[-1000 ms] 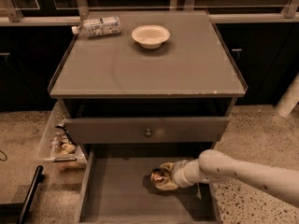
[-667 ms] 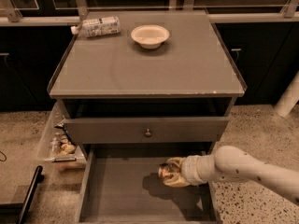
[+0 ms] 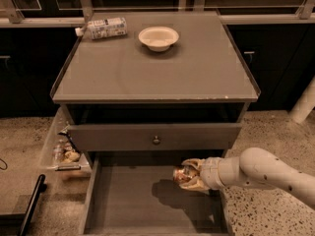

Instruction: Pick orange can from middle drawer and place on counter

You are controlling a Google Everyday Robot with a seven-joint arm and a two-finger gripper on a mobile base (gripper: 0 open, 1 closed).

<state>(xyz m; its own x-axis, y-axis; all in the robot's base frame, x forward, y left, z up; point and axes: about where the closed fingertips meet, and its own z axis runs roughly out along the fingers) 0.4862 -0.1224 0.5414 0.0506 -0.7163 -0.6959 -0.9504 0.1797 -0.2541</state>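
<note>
No legible txt. The white bottle [image 3: 103, 28], far left on the counter [image 3: 197, 77], has a label w/ dark print, unreadable. Markings on the orange can [image 3: 181, 175], clamped in the gripper [image 3: 191, 174] over the open drawer [image 3: 128, 200] near right, likewise unreadable.

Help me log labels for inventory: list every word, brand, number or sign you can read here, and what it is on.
No text can be read.
The white bottle on the counter: dark label print, too blurred.
The orange can, held by the gripper over the open drawer: dark markings, unreadable.
</note>
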